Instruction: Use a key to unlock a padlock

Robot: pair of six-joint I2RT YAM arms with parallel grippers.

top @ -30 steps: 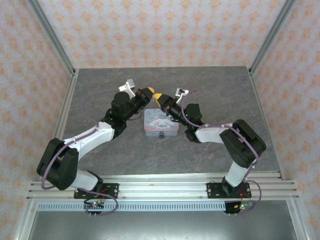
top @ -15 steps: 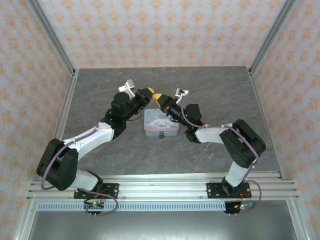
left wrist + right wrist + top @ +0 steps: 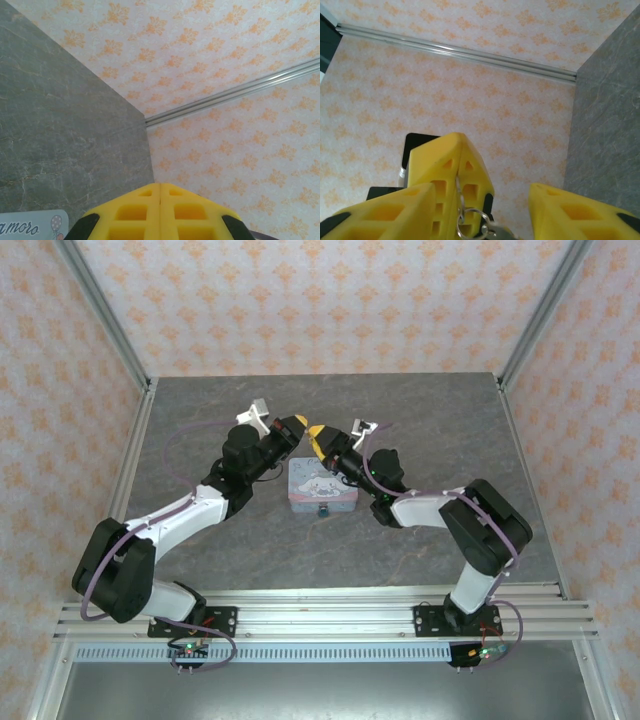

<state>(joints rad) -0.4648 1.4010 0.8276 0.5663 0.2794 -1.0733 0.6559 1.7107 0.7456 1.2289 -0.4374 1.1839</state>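
Over the tin (image 3: 321,487), left gripper (image 3: 160,188) pinches what seems a key ring (image 3: 470,220), right gripper (image 3: 318,436) parted.

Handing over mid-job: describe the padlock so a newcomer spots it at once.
Near the middle of the grey table sits a pastel tin with a cartoon dog on its lid. The padlock is the tiny blue-teal thing at the middle of the tin's near edge, far smaller than the tin.

Silver ring (image 3: 470,221) running off the bottom edge; tin (image 3: 27,228) being cropped at corner; padlock (image 3: 323,510) showing as a blue speck
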